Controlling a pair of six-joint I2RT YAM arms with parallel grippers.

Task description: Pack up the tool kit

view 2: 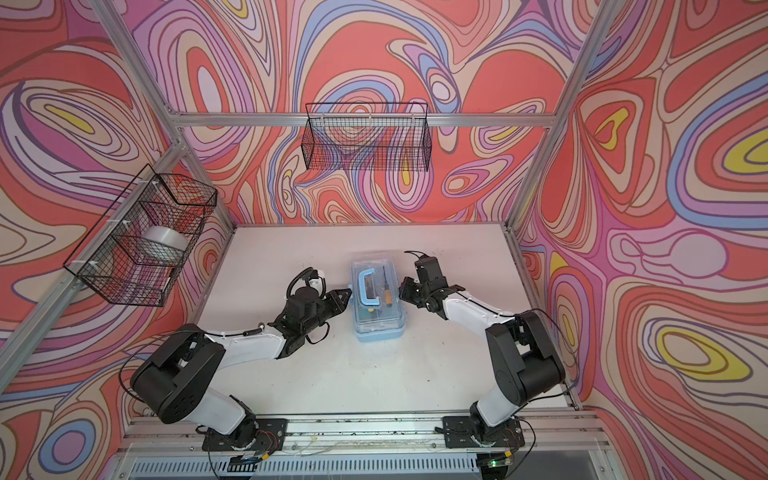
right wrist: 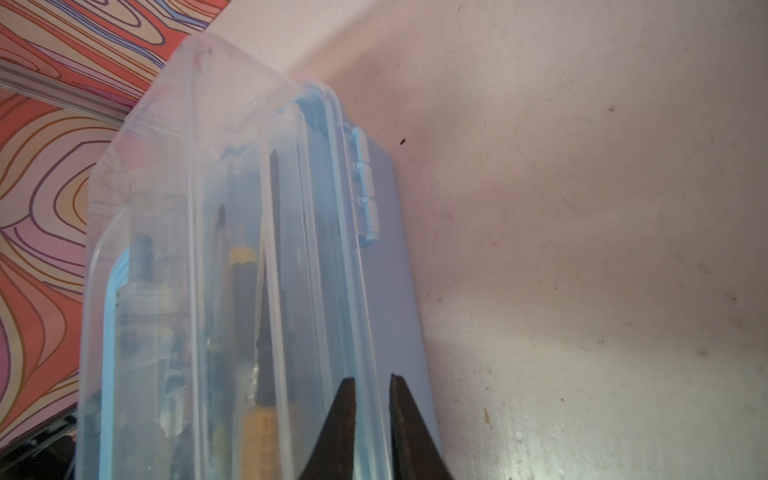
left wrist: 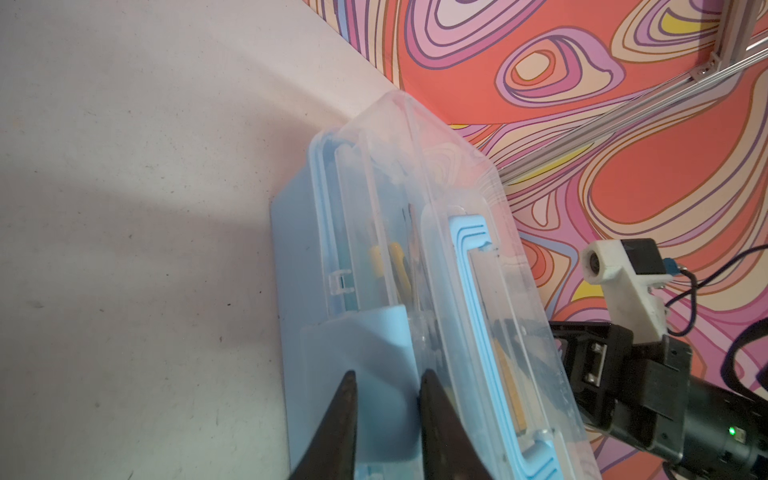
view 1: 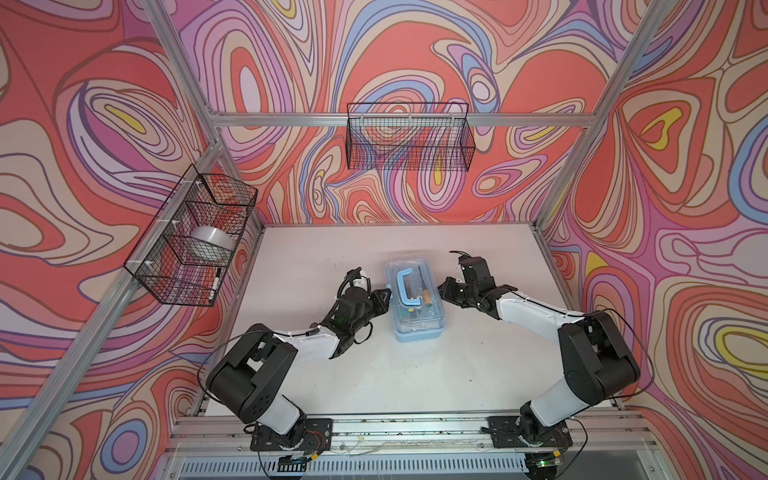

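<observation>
In both top views the tool kit [view 1: 417,298] sits mid-tabletop [view 1: 415,374], lid down, with my left end effector [view 1: 386,294] and right end effector [view 1: 441,289] at its long sides. In the left wrist view, my jaws stand close about the blue latch [left wrist: 374,340]; I cannot tell if they are pinching it. In the right wrist view, I pinch the clear lid's rim [right wrist: 365,332]. I judge the plastic thin, slick and springy, and the tools [right wrist: 253,428] add weight, so the handle [view 1: 409,289] or both rims look safest to hold.
</observation>
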